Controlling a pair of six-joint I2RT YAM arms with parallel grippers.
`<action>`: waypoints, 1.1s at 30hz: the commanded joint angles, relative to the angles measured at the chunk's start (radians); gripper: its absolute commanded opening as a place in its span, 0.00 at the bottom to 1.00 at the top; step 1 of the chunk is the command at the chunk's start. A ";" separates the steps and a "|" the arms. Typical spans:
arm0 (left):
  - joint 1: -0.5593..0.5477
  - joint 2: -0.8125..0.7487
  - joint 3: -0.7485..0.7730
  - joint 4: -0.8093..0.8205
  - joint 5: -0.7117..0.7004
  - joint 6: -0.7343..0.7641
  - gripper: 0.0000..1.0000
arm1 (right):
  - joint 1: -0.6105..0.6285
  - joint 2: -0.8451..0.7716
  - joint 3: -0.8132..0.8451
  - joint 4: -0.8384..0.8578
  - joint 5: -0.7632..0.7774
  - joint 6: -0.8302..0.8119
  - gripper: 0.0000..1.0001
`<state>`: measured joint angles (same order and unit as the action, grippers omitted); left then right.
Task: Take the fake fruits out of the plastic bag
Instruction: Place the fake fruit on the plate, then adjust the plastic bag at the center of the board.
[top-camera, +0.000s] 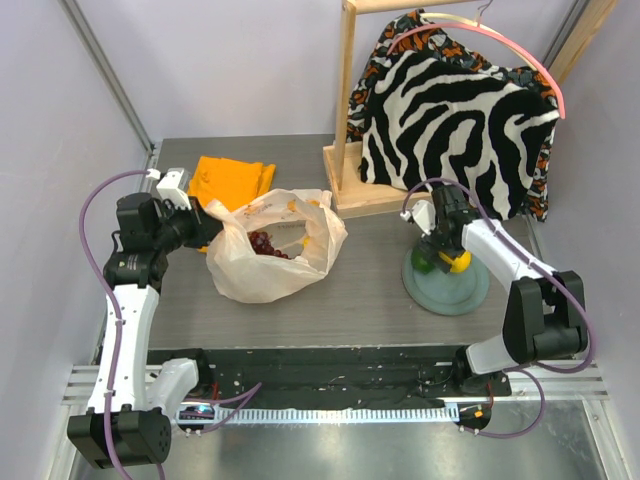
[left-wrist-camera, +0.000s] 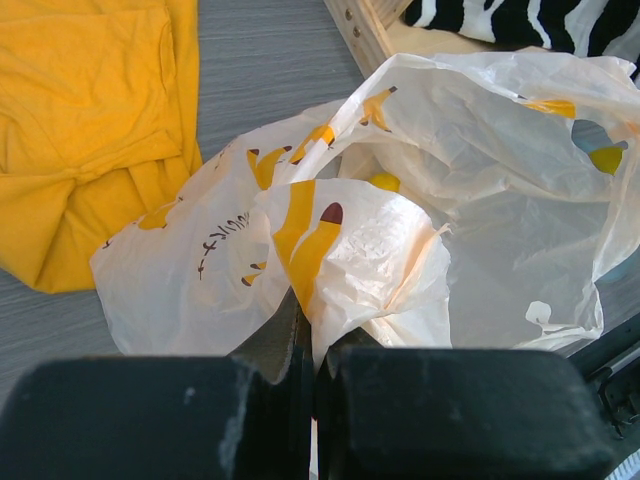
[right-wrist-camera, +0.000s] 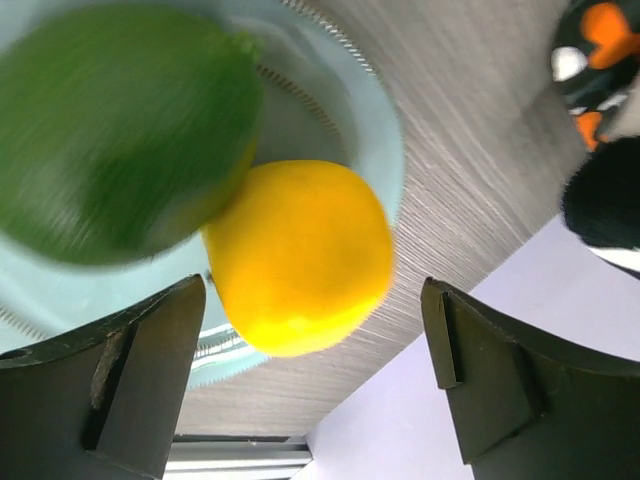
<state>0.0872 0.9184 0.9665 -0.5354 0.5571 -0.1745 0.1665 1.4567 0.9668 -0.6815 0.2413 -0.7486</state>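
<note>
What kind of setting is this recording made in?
Probably a lab test cell, not a home: plain panel walls, left arm and right arm bolted to a grey table, staged props like the zebra garment.

Green fruit (right-wrist-camera: 110, 130) blurred, cropped at top-left; grapes (top-camera: 265, 244) half-hidden inside bag (top-camera: 250, 278)

My right pincer (right-wrist-camera: 312, 300) is hanging wide open over the plate (top-camera: 470, 292), with the lemon (right-wrist-camera: 300, 255) between its fingers. The green fruit (right-wrist-camera: 120, 130) is crowding the lemon's 9 o'clock side. At 12 o'clock from there, the zebra garment (top-camera: 455, 120) and the wooden stand (top-camera: 352, 190) are closing the way. Toward 9 o'clock, bare table (top-camera: 370, 285) is lying free up to the plastic bag (top-camera: 260, 275). My left pincer (left-wrist-camera: 315, 350) is pinching the bag's 9 o'clock edge. The bag's mouth is gaping upward, and the orange cloth (top-camera: 232, 180) is lying at its 11 o'clock.
</note>
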 joint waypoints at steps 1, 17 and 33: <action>-0.003 -0.023 0.000 0.037 0.009 -0.002 0.01 | 0.001 -0.088 0.113 -0.104 -0.034 0.020 0.97; -0.001 -0.075 0.020 -0.118 -0.025 0.098 0.00 | 0.397 0.120 0.883 -0.079 -0.684 0.359 0.70; 0.031 -0.128 0.057 -0.382 -0.096 0.306 0.00 | 0.718 0.288 0.376 0.301 -0.466 0.223 0.54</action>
<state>0.1135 0.8684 1.0351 -0.8589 0.4557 0.1101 0.8024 1.7939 1.4666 -0.5400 -0.4168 -0.4992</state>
